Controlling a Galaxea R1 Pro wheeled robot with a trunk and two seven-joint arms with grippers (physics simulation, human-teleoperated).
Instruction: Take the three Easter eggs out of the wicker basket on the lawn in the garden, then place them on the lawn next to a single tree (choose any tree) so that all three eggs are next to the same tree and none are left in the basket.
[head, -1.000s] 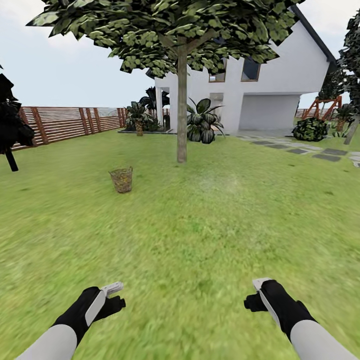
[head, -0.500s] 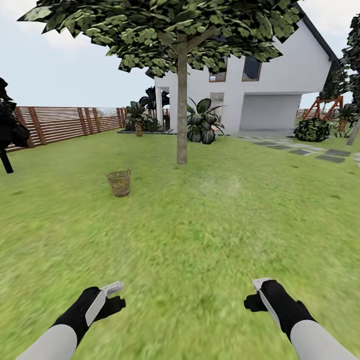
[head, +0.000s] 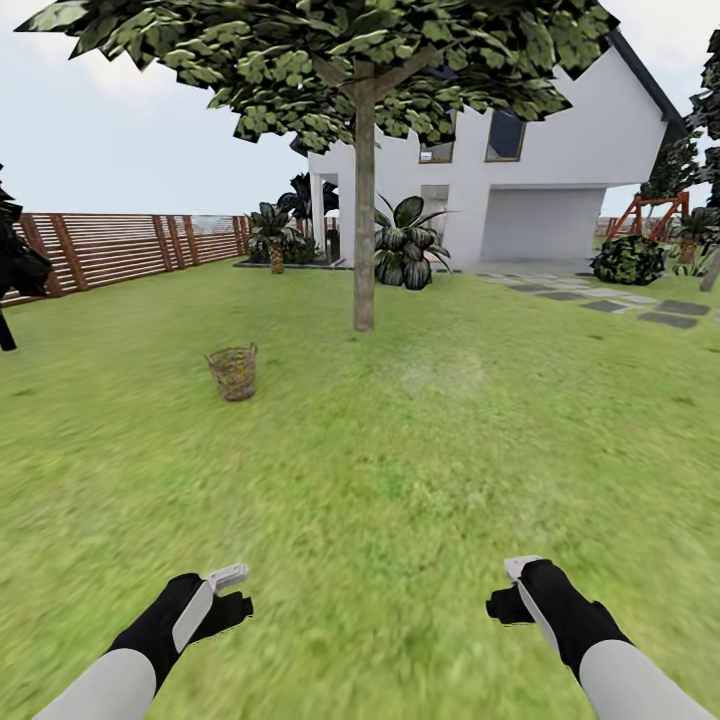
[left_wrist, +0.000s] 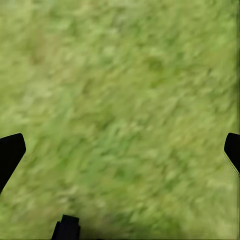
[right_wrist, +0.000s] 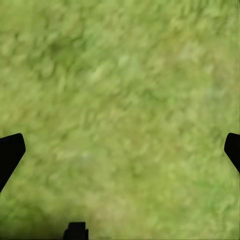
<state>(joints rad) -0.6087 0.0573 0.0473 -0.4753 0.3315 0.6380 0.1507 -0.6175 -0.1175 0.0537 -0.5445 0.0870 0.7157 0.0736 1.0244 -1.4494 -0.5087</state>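
Note:
The wicker basket (head: 232, 372) stands on the lawn (head: 400, 470) well ahead of me, left of centre. Its inside does not show from here, so the Easter eggs are hidden. A tree (head: 364, 210) with a straight grey-brown trunk and green leaves rises behind and right of the basket. My left gripper (head: 235, 592) and right gripper (head: 507, 588) hang low over the grass near me, both open and empty. In the wrist views, the left gripper (left_wrist: 120, 150) and right gripper (right_wrist: 120, 150) have their black fingertips (left_wrist: 10, 152) (right_wrist: 10, 152) wide apart over bare grass.
A brown slat fence (head: 130, 245) bounds the garden at the left, with a near-black tree (head: 12, 265) before it. A white house (head: 540, 190), palm-like plants (head: 405, 245) and a bush (head: 628, 260) stand behind. Grey stepping stones (head: 640, 308) run at the right.
The whole view has shifted, so the camera has moved: the basket now sits a little lower and further left in the picture. Both arms hold the same pose.

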